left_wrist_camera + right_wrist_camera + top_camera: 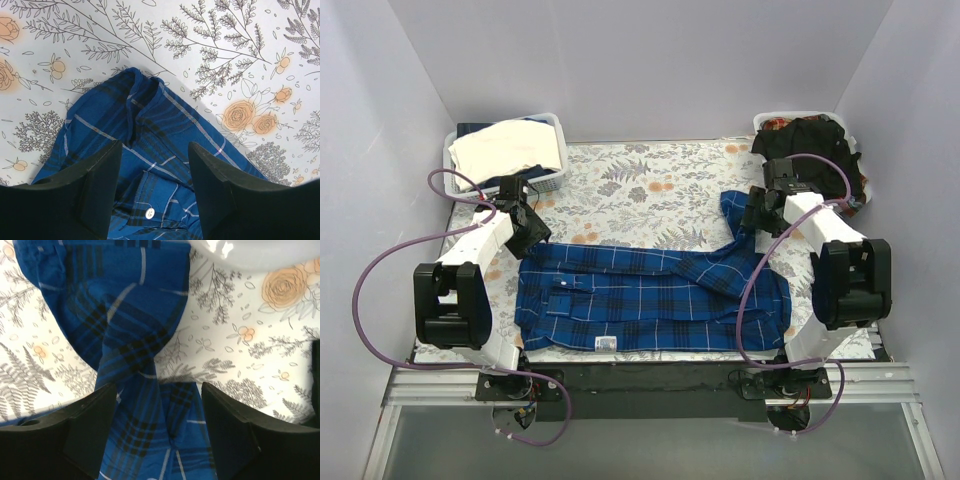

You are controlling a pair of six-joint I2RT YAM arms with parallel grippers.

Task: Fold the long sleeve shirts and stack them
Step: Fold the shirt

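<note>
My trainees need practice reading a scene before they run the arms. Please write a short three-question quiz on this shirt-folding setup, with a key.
1. Multiple choice: what fills the back-right basket? A) cream cloth B) a black garment C) nothing
2. True or false: the blue plaid shirt lies in that basket.
3. Fill in: above the shirt, the left gripper and the right gripper are both ____ (open or shut).

Key: 1 B. 2 False, it is spread on the table. 3 open, with nothing held.
</note>
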